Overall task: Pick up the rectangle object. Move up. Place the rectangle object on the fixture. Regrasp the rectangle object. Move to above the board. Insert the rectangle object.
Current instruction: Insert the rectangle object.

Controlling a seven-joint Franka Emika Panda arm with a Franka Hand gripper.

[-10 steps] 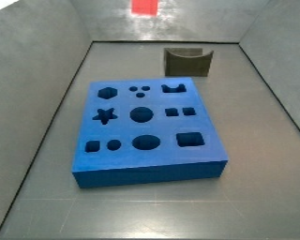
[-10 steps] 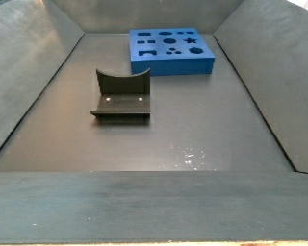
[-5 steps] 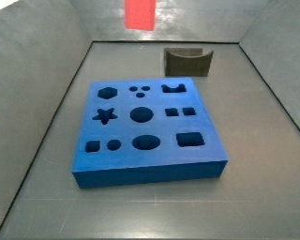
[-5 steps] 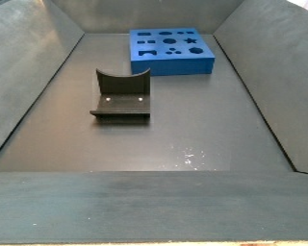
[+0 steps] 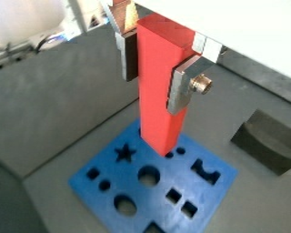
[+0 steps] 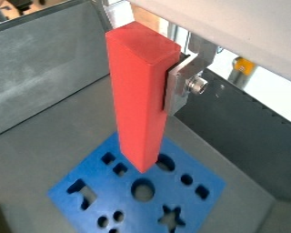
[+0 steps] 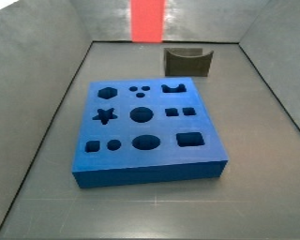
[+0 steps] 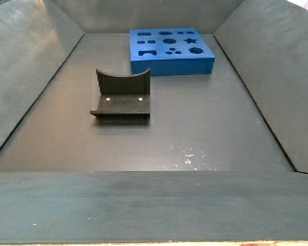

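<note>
Two fingers of the gripper (image 5: 156, 65) pinch the bar (image 5: 160, 86) upright, board (image 5: 148, 187) below it, fixture (image 5: 269, 141) off to the side. Step: moving above board. Next: align the bar's end with its cutout, lower.

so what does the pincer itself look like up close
In one wrist view the pincer above the board has two flat silver metal finger plates, one on each side. A round brass-coloured screw head sits on the outside of one plate, and a silver bolt shows on the same side in a wrist view. Pale housing sits above. The arm is out of view.
</note>
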